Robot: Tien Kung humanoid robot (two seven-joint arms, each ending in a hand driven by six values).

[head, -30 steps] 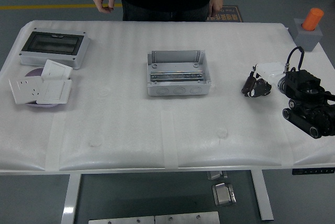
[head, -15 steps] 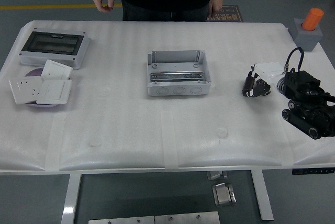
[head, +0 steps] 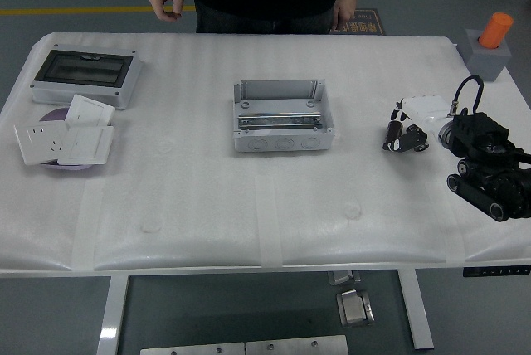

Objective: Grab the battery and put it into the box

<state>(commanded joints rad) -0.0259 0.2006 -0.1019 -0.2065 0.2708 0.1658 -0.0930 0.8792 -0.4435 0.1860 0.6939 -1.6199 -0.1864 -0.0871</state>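
White foam-covered table [head: 199,206] — open grey plastic box [head: 281,115] near centre. Black right robot hand [head: 491,171] at 3 o'clock edge; finger state: cannot tell. Small dark cylindrical battery [head: 401,137] just at its 9 o'clock. Approach low, pinch battery mid-body — lift clear before swinging toward box.

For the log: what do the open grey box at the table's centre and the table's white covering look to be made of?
The open grey rectangular box looks like moulded matte plastic, judging by its even grey walls and round knock-out marks along the front; the shiny rail inside seems metal. The white table covering appears to be soft foam sheeting, given its faint ribbed texture, shallow dimples and taped seams, though that is uncertain from this view.
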